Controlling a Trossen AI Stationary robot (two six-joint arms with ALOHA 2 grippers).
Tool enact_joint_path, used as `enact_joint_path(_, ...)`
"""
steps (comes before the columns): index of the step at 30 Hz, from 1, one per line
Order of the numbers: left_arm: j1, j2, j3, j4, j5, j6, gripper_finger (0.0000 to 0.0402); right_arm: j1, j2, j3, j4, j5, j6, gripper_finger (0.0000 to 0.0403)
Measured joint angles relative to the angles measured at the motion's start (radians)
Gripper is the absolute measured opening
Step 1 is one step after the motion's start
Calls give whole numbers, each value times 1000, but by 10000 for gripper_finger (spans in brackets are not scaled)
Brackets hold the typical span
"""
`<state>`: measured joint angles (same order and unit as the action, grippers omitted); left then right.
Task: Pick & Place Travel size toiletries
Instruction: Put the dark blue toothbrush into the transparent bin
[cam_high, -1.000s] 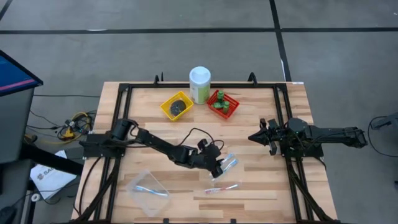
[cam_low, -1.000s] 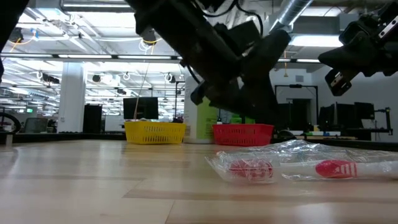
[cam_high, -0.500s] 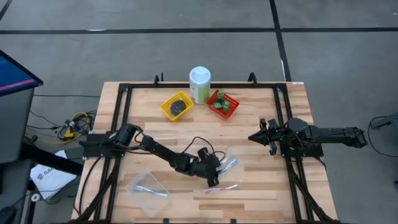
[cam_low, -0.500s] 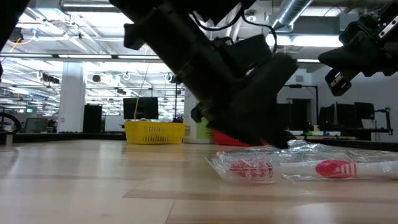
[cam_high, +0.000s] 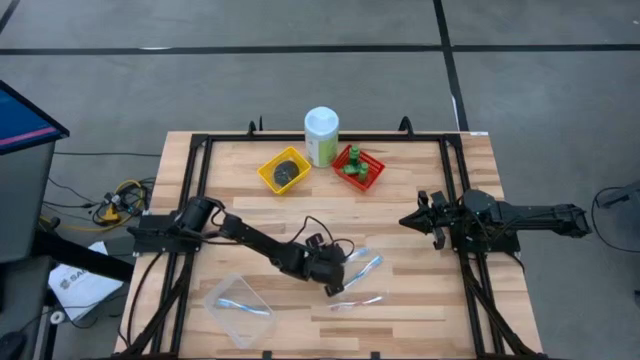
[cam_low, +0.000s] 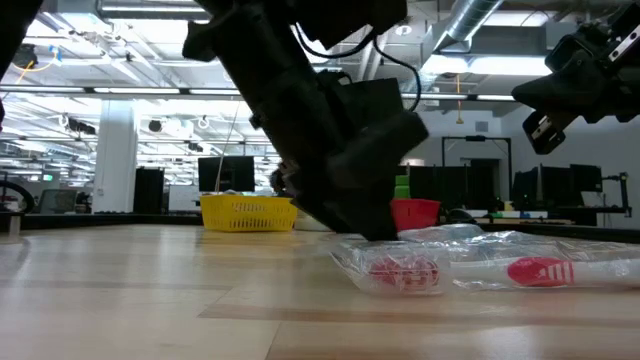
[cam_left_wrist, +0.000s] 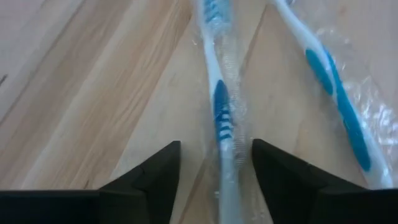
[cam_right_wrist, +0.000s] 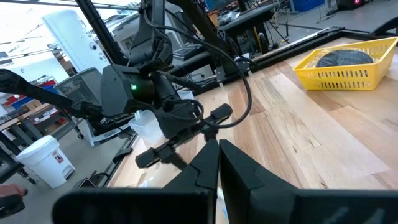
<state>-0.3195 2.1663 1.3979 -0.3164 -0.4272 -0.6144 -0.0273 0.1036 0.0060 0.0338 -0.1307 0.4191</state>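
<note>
Two dark fingers (cam_left_wrist: 152, 180) of the left gripper (cam_high: 334, 283) now stand on either side of a blue and white toothbrush in a clear wrapper (cam_left_wrist: 219, 118), with a gap on both sides, so they are apart and do not grip it yet. A second ago this gripper was more to the right of the frame in the high view, above the brushes; it has come down and a little to the left, to the end of the wrapped brush. I judge that the grasp is being prepared and that closing is the next thing needed.

In the low view, the red-headed wrapped toothbrush (cam_low: 540, 270) lies nearest, at the lower right, untouched. That view hides the fingers behind the arm; only the left wrist view shows the brush between them.

Farther, in the high view, the clear plastic tray (cam_high: 236, 304) at lower left holds one blue brush. The yellow basket (cam_high: 284, 170) and the red basket (cam_high: 359, 166) sit at upper centre.

At right, the right gripper (cam_high: 408, 221) waits, fingers shut and empty.
</note>
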Motion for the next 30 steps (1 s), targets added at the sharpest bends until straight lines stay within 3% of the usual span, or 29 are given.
enact_joint_path(10,25,-37,-6,-52,102,4,17,0,0,0,0,0,0,7)
enact_joint_path(15,25,-85,-9,-108,129,15,17,0,0,0,0,0,0,7)
enact_joint_path(22,-1,-285,-6,-230,151,105,14,0,0,0,1,0,0,7)
enact_joint_path(25,-45,-394,-5,-300,193,190,13,0,0,0,0,0,0,7)
enact_joint_path(30,-164,-558,-5,-505,200,185,13,0,0,0,0,0,0,7)
